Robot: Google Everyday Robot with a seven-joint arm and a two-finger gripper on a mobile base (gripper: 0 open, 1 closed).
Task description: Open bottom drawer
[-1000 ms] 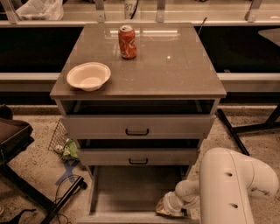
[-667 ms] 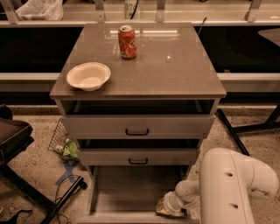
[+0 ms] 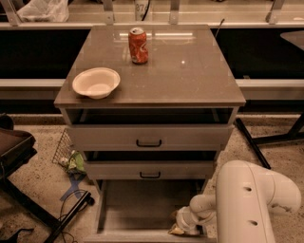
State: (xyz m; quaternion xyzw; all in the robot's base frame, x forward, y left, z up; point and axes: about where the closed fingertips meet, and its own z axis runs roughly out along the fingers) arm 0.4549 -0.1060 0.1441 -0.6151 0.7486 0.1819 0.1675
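nearest the camera, the robot's bulky white arm (image 3: 249, 204) fills the lower right corner, bending down and left to the gripper (image 3: 184, 222). the gripper sits low inside the front right corner of the bottom drawer (image 3: 137, 206); the claw is open and has hold of nothing. the bottom drawer stands pulled well out from the foot of the cabinet, its bare inside showing. above it come the middle drawer (image 3: 118, 170) and then the top drawer (image 3: 109, 137), each with a small black handle and a dark gap above its front. on the cabinet top (image 3: 190, 80) a pale bowl (image 3: 96, 82) sits near the front left, with a red can (image 3: 138, 45) upright further back, well apart from it. a plastic bag (image 3: 45, 9) lies on the far ledge at upper left.
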